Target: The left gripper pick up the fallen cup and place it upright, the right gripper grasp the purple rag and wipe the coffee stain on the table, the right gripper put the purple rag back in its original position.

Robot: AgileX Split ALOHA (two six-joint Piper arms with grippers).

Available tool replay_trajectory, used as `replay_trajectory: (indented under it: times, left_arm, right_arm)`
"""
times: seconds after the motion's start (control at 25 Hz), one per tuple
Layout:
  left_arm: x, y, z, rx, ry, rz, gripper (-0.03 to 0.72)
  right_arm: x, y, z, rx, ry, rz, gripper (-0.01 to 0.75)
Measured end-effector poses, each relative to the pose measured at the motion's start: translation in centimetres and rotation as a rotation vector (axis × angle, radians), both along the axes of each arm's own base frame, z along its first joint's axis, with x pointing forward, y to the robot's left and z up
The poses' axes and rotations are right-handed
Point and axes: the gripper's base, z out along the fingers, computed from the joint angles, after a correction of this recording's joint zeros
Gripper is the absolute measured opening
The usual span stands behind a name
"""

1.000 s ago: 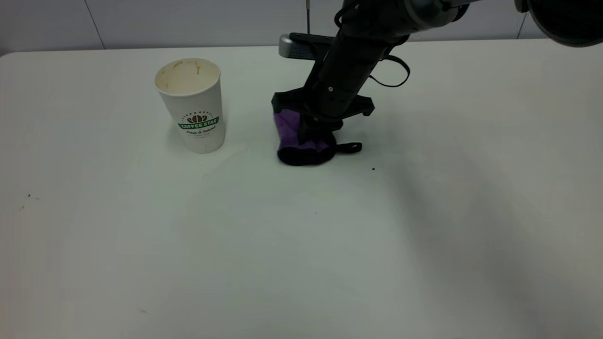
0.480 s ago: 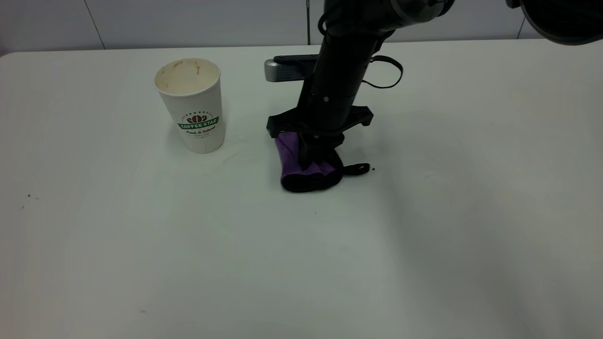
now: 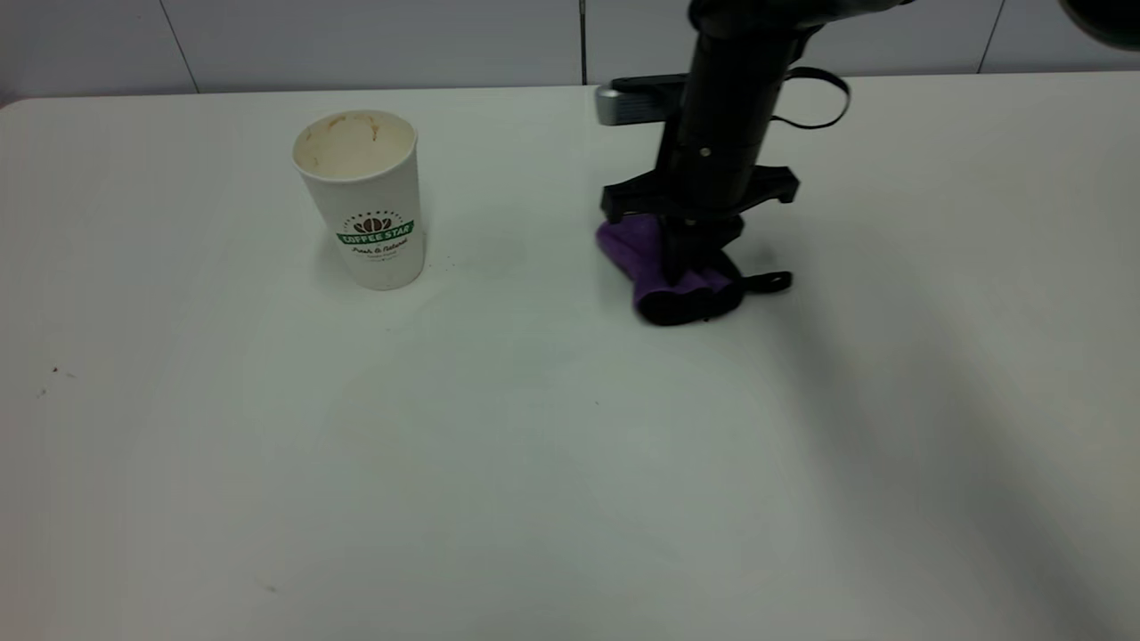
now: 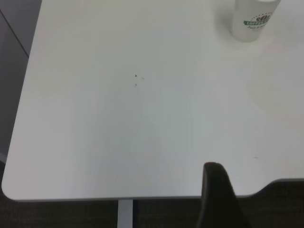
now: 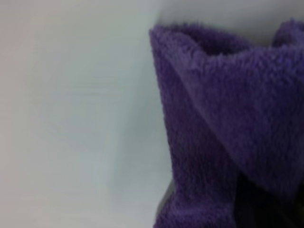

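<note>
Near field: bare white surface (image 3: 499, 499), only tiny dark specks; no coffee stain to be seen anywhere on it. Left claw (image 4: 219, 199) parked off the near-left corner of the surface, one dark finger showing in its wrist view; cannot tell whether open or closed. Mid field, left: cup (image 3: 362, 198) upright, logo facing out, cream inside stained (that step reads as done). Mid field, right of centre: right claw (image 3: 690, 267) pointing straight down, clamped on the rag (image 3: 655, 263), whose black-edged lower fold touches or just skims the surface; loop tab trails to the right. Rag well apart from cup. Right wrist view: purple pile fills roughly the right half of it, surface beside it clean. Far: wall panels behind the surface edge. Judgement: wiping looks finished or nearly so; step in hand is probably returning the rag. Next move calls for setting it flat at its original spot, then opening and lifting clear without snagging the loop.
</note>
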Motion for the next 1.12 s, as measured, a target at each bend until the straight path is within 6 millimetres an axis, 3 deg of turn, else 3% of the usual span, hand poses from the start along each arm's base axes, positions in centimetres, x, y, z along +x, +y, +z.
replay_trajectory:
  times: [0.36,0.52,0.64,0.76,0.84,1.0,1.12]
  left_arm:
    - [0.0,0.0,0.0,0.000,0.000,0.000,0.462]
    - [0.0,0.0,0.0,0.000,0.000,0.000,0.462]
    - [0.0,0.0,0.0,0.000,0.000,0.000,0.462]
    - [0.0,0.0,0.0,0.004,0.000,-0.003,0.462]
    - [0.0,0.0,0.0,0.000,0.000,0.000,0.462]
    - [0.0,0.0,0.0,0.000,0.000,0.000,0.462]
    - [0.0,0.0,0.0,0.000,0.000,0.000,0.462]
  right_arm:
    - [3.0,-12.4,0.1,-0.069,0.068,-0.191,0.062]
    - [3.2,-14.9,0.5,-0.064,0.098,-0.200,0.103]
    - [3.2,-15.3,1.7,-0.100,0.141,-0.165,0.242]
    - [3.9,-15.5,4.9,-0.144,0.094,-0.095,0.499]
    - [4.4,-15.6,8.2,-0.156,0.025,-0.061,0.657]
    - [3.7,-15.8,15.1,-0.146,-0.070,-0.050,0.725]
    - [0.5,-16.0,20.9,-0.133,-0.093,-0.054,0.728]
